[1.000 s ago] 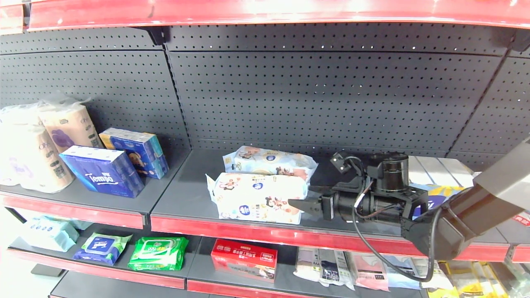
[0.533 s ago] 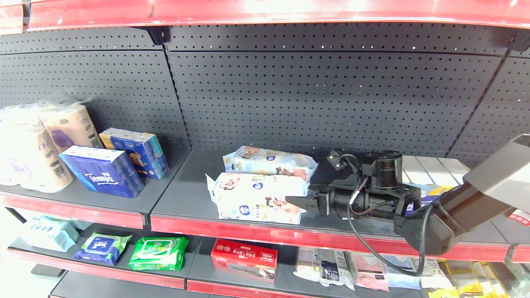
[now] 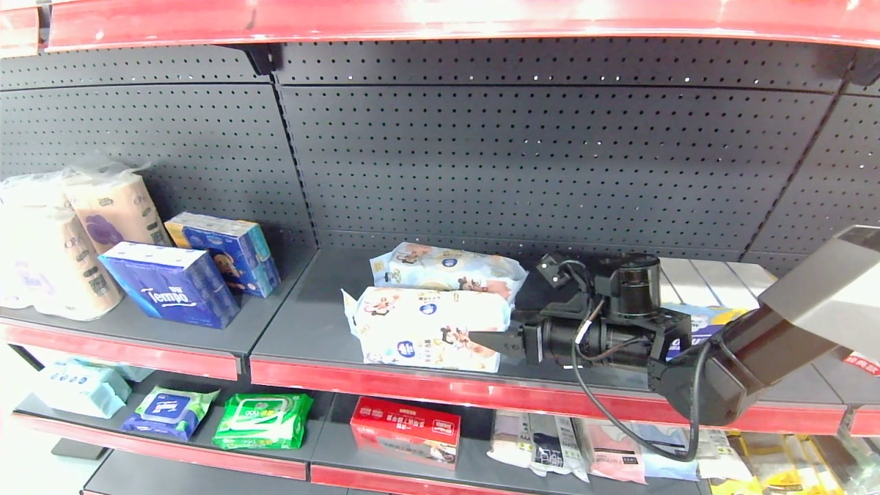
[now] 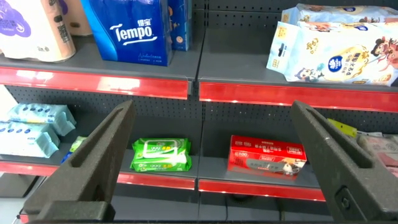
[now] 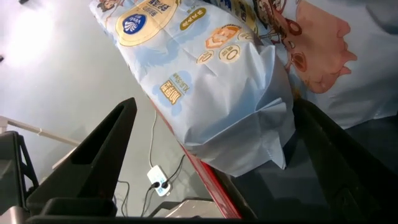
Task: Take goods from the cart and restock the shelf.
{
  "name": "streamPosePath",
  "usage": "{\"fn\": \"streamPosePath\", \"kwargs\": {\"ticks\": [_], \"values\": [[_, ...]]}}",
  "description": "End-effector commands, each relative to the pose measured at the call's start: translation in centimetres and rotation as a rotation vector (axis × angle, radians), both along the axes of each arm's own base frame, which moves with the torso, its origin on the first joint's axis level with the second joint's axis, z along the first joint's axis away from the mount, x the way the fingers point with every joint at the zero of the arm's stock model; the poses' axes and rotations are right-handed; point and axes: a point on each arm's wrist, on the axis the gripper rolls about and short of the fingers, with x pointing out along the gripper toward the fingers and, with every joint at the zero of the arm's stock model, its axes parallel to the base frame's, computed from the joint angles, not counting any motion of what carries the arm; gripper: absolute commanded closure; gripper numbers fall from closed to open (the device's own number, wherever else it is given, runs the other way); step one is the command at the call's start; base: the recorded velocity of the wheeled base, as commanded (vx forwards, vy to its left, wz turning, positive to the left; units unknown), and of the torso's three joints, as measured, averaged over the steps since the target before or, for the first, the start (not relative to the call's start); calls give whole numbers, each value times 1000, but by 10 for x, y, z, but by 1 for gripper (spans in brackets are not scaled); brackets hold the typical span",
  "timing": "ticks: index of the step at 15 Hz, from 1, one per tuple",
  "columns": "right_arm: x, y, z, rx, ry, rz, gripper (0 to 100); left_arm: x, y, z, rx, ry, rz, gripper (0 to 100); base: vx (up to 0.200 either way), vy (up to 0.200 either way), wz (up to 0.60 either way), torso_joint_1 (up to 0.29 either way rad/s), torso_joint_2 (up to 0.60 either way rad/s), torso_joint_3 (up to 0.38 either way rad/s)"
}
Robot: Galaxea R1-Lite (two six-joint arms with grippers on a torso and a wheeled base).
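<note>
The front tissue pack (image 3: 426,328) lies flat on the middle shelf (image 3: 309,323), right at its near edge above the red rail (image 3: 440,388). A matching rear pack (image 3: 447,269) lies just behind it, the two touching or nearly so. In the right wrist view the front pack's crimped right end (image 5: 249,124) sits between the spread fingers (image 5: 93,168), with a gap showing on both sides.

The right gripper (image 3: 478,338) is level with the shelf and points left. Its tips are at the pack's right end and its jaws are wide apart, so it grips nothing and the pack is released. The left gripper (image 4: 212,106) is also spread and empty. It is held low and back from the shelf, facing the lower tier with its green wipes (image 4: 160,155) and red box (image 4: 267,155).

Farther left on the middle shelf stand the blue packs (image 3: 172,283) and the paper rolls (image 3: 55,240), well apart from the work.

The placing looks essentially done, so the risk lies in pulling out. The soft crimped flap sits between the fingers, and a finger that catches it on the way back could drag the pack over the near edge. A push to the left could skew the pack against its neighbour. The slack cable (image 3: 619,419) hanging below the wrist could also snag on the rail.
</note>
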Motion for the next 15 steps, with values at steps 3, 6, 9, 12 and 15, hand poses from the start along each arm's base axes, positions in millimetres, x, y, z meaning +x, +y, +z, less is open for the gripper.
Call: {"fn": "streamPosePath", "kwargs": {"ticks": [3, 6, 9, 12, 15], "values": [[1, 3, -3, -2, 5, 8, 0, 0, 0, 0, -2, 1, 0, 0, 0, 0, 0, 0, 0, 0], [2, 4, -4, -2, 5, 8, 100, 0, 0, 0, 0, 1, 0, 0, 0, 0, 0, 0, 0, 0], [1, 3, -4, -4, 8, 6, 100, 0, 0, 0, 0, -1, 0, 0, 0, 0, 0, 0, 0, 0], [-1, 2, -6, -9, 16, 7, 100, 0, 0, 0, -2, -1, 0, 0, 0, 0, 0, 0, 0, 0], [-1, 1, -5, -10, 11, 1, 100, 0, 0, 0, -2, 1, 0, 0, 0, 0, 0, 0, 0, 0]]}}
